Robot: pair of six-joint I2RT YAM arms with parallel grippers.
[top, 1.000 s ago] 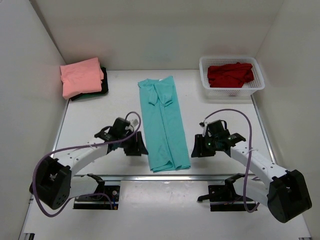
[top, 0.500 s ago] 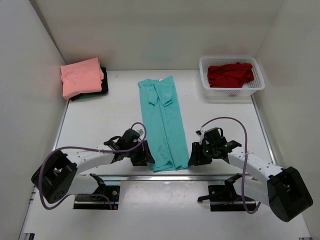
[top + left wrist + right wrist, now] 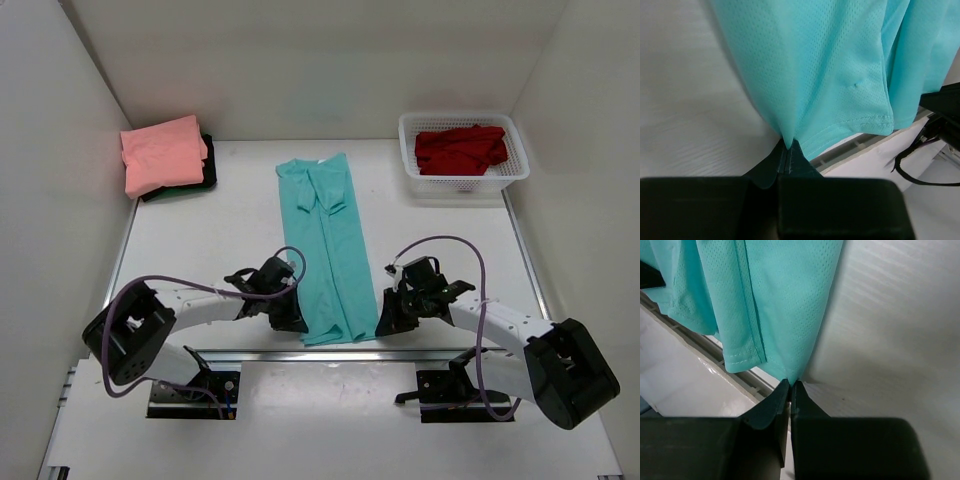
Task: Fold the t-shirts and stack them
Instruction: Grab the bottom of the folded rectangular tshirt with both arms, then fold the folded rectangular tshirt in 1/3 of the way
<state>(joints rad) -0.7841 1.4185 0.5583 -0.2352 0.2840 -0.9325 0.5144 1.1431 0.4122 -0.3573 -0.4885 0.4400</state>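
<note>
A teal t-shirt (image 3: 328, 245) lies as a long narrow strip down the middle of the table, collar at the far end. My left gripper (image 3: 296, 322) is shut on its near left hem corner; the wrist view shows the teal cloth (image 3: 810, 75) pinched at the fingertips (image 3: 788, 146). My right gripper (image 3: 381, 322) is shut on the near right hem corner, with teal cloth (image 3: 785, 305) caught between the fingertips (image 3: 791, 383). A folded salmon pink t-shirt (image 3: 162, 153) rests on a very dark one (image 3: 207, 172) at the far left. A red t-shirt (image 3: 458, 148) lies in the basket.
A white mesh basket (image 3: 512, 172) stands at the far right corner. The table's metal front rail (image 3: 340, 352) runs just to the near side of both grippers. White walls close in the left, right and far sides.
Both arms moved inward and toward the near edge, reaching the teal shirt's bottom corners. Both grippers went from open to shut on the hem.
</note>
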